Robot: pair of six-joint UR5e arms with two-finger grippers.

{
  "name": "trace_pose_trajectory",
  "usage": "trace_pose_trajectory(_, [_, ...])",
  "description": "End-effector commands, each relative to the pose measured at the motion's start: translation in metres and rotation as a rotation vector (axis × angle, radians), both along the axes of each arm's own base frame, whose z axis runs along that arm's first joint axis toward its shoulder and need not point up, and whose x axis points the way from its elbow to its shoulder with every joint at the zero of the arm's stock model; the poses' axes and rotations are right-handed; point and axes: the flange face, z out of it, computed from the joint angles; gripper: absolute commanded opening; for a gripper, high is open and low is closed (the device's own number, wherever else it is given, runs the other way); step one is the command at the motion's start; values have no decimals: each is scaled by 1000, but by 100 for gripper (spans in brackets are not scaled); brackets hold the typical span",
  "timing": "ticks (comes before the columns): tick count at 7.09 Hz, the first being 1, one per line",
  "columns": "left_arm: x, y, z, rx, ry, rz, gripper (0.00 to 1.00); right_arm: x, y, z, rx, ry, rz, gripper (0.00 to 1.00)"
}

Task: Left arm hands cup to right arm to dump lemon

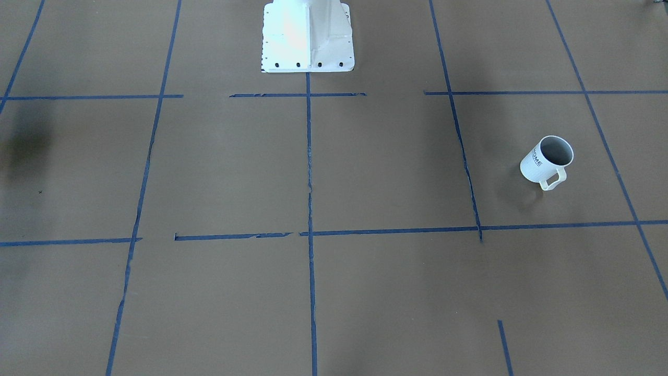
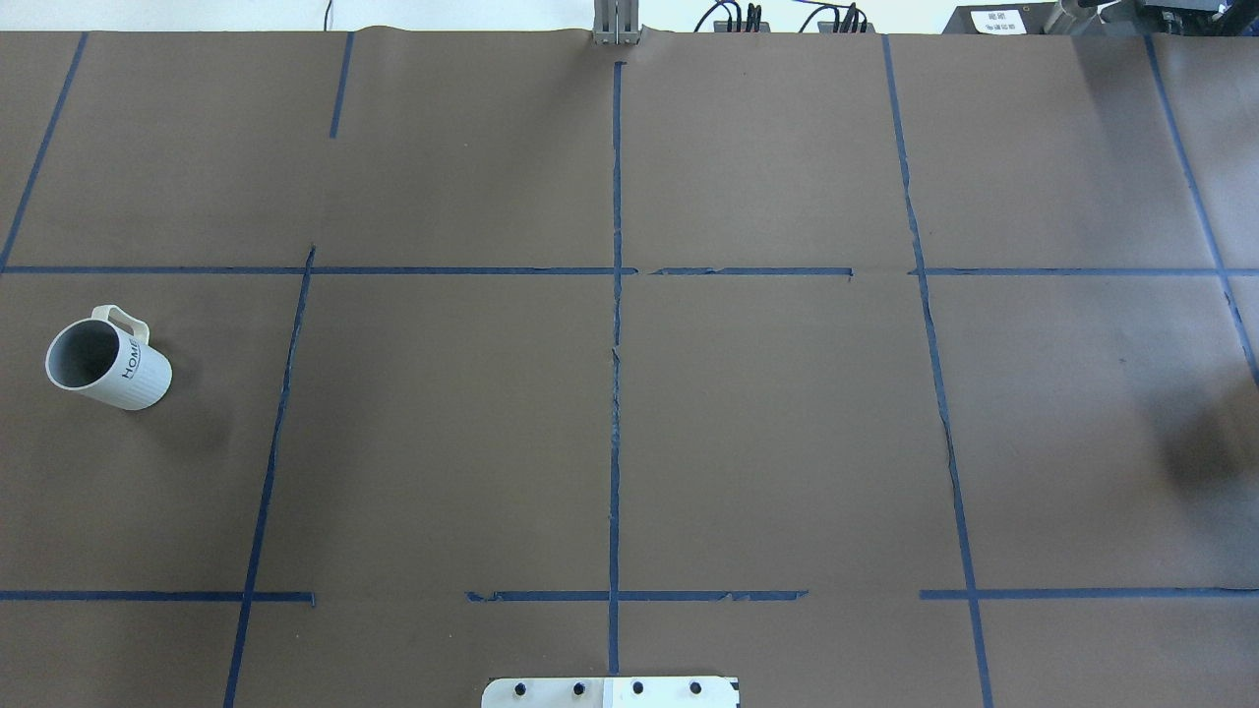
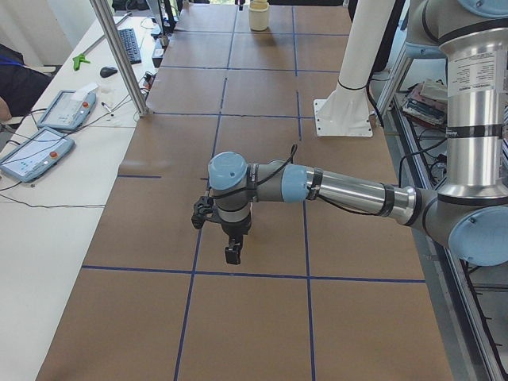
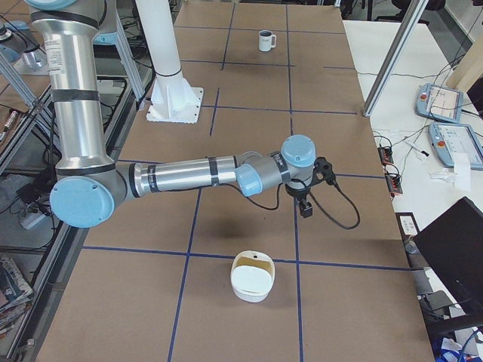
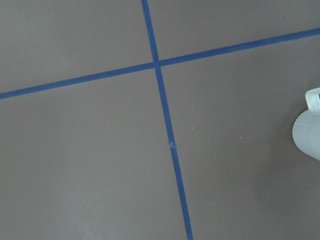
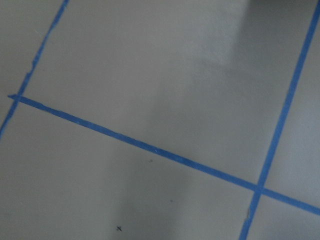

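The cup (image 1: pixel 547 162) is a white ribbed mug with black "HOME" lettering. It stands alone on the brown table near the left end (image 2: pixel 106 359), and shows small at the far end (image 4: pixel 266 40). Its grey inside shows no lemon; the lemon is out of view. A sliver of the cup (image 5: pixel 307 127) sits at the right edge of the left wrist view. My left gripper (image 3: pixel 231 252) hangs above the table and shows only in the exterior left view. My right gripper (image 4: pixel 306 207) hovers over the table's right end. I cannot tell whether either is open or shut.
A white bowl (image 4: pixel 251 277) with a yellowish inside sits near the right end, in front of the right gripper, and shows close in the exterior right view. The robot's white base (image 1: pixel 308 36) stands at the table's back middle. Blue tape lines grid the brown surface.
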Motion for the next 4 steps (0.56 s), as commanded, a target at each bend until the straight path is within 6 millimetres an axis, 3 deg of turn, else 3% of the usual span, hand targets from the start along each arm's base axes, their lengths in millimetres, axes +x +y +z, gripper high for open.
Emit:
trace_pose_trajectory(1, [2, 30, 21, 12, 59, 4, 100, 8, 19, 26, -41, 39, 10, 100])
trace_pose_trajectory(2, [6, 33, 20, 5, 122, -7, 100, 10, 27, 35, -88, 34, 8, 100])
trace_pose_trajectory(4, [6, 35, 22, 2, 121, -4, 100, 35, 76, 59, -182, 41, 49, 100])
